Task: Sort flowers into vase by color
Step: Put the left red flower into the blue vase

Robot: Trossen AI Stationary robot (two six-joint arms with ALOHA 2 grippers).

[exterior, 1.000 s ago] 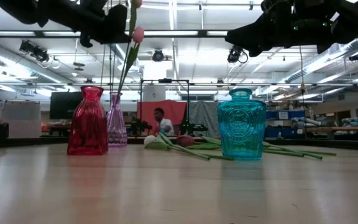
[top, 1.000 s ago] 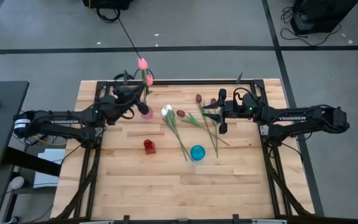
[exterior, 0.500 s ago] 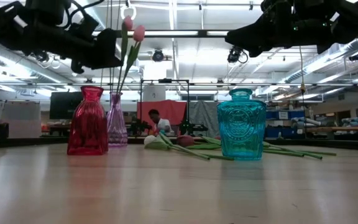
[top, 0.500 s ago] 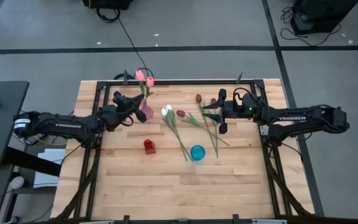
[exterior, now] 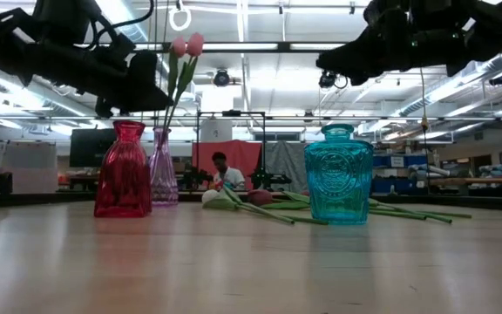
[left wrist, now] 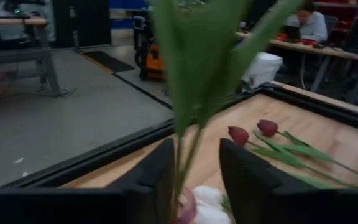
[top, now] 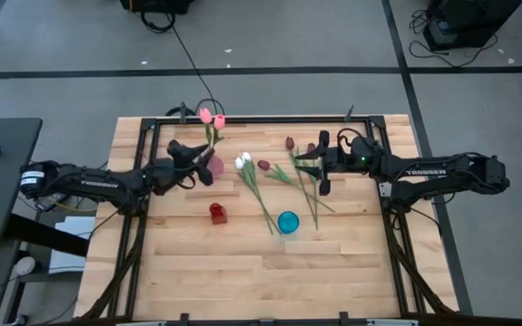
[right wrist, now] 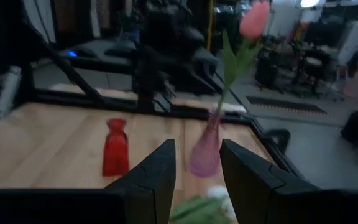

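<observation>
Standing in the pink vase [top: 214, 166] at the far left, both pink tulips [top: 211, 118] are sorted; the left gripper [top: 199, 160] beside them is released. White tulips [top: 243, 162] and maroon tulips [top: 290, 143] lie mid-table, where the right gripper [top: 320, 167] hovers, spread and empty.

"TROSSEN" lettering on both arms: left arm [top: 89, 178], right arm [top: 424, 172] (white print).

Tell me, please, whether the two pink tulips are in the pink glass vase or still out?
In. Both pink tulips stand upright, their stems running down into the pink glass vase.
</observation>
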